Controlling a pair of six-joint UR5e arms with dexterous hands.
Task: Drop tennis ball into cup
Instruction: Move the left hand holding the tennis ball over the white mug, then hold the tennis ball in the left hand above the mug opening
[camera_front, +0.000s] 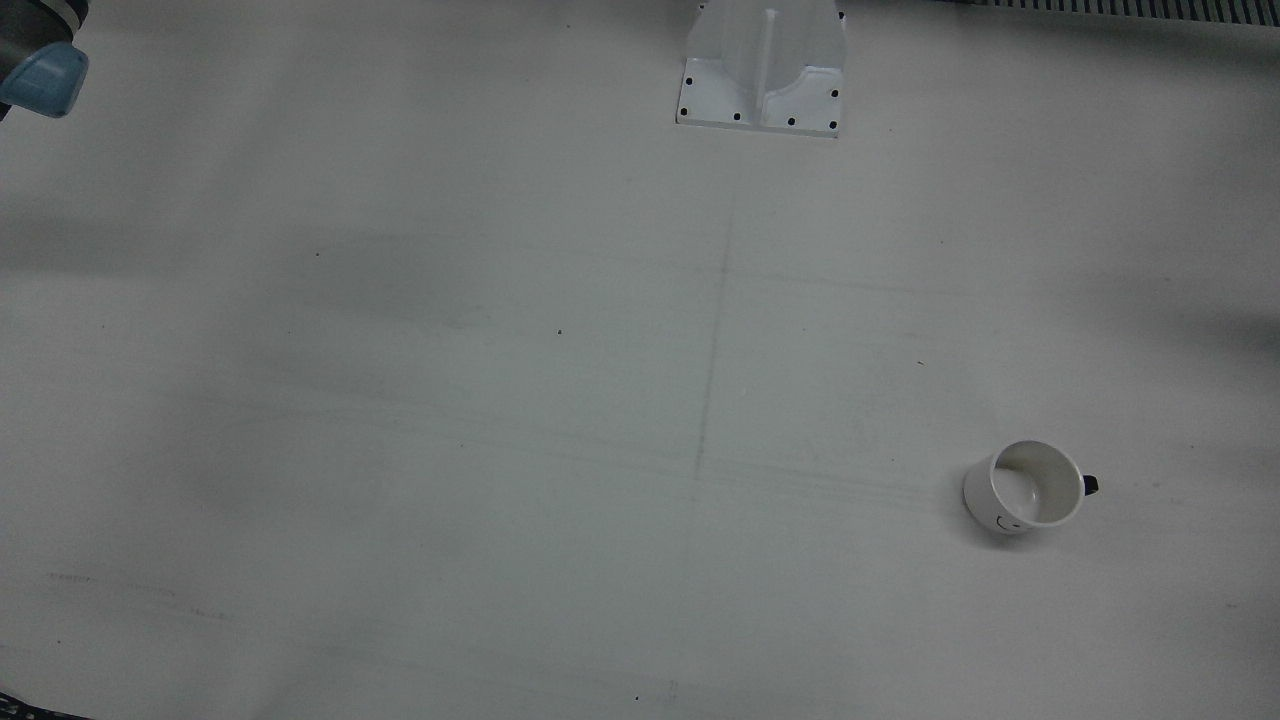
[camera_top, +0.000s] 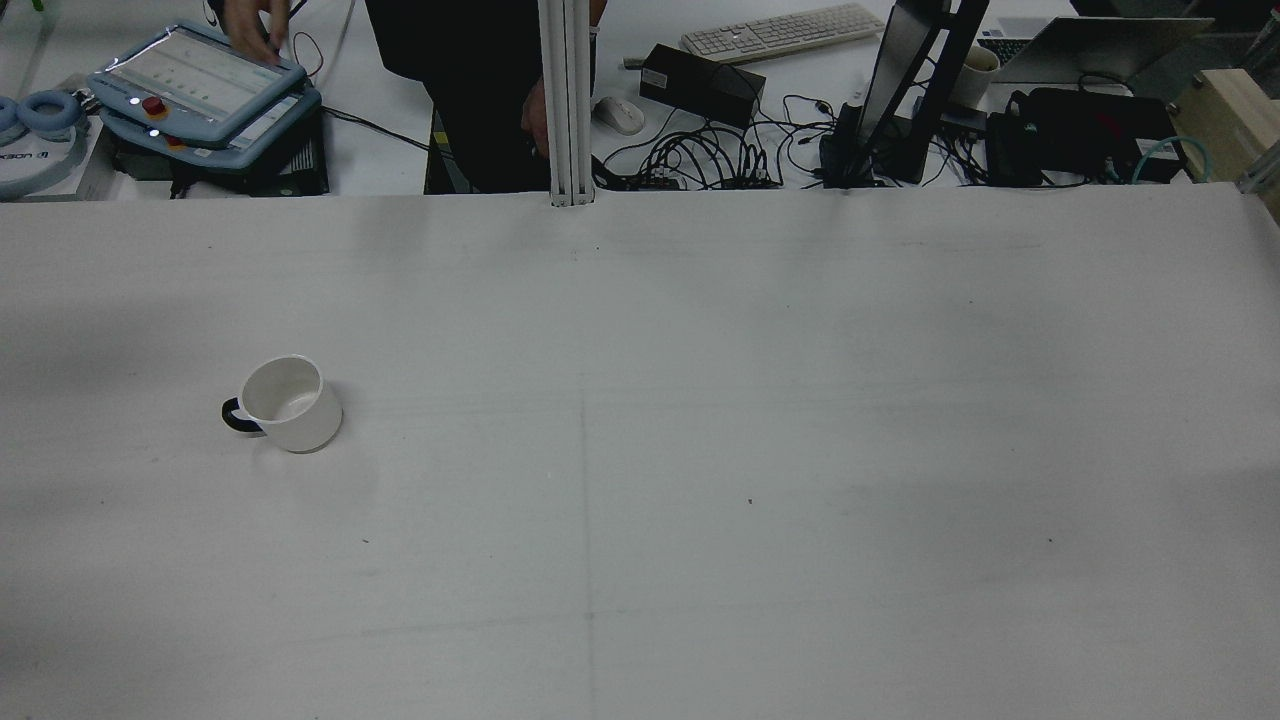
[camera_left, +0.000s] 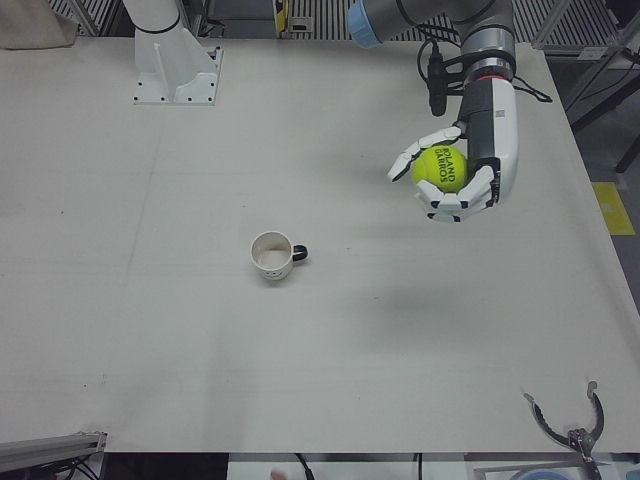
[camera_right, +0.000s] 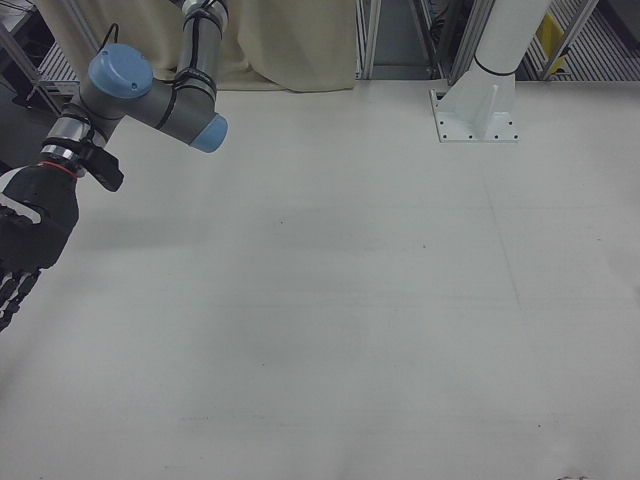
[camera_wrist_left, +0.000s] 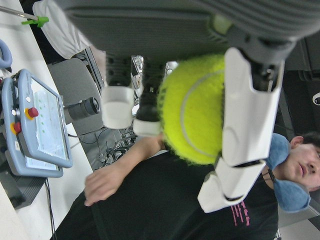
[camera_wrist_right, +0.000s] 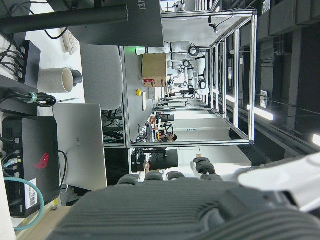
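Note:
A white cup (camera_front: 1025, 487) with a black handle stands upright on the table; it also shows in the rear view (camera_top: 285, 403) and the left-front view (camera_left: 272, 255). My white left hand (camera_left: 487, 160) is shut on a yellow tennis ball (camera_left: 441, 168) and holds it in the air, well to the right of the cup in the left-front view. The left hand view shows the ball (camera_wrist_left: 192, 110) between the fingers (camera_wrist_left: 247, 100). My black right hand (camera_right: 25, 240) hangs at the left edge of the right-front view, fingers spread, holding nothing.
A white arm pedestal (camera_front: 765, 70) is bolted near the table's robot-side edge and shows in the side views (camera_left: 170, 60) (camera_right: 490, 80). Beyond the far edge stand a teach pendant (camera_top: 200, 75), cables, a keyboard and an aluminium post (camera_top: 567, 100).

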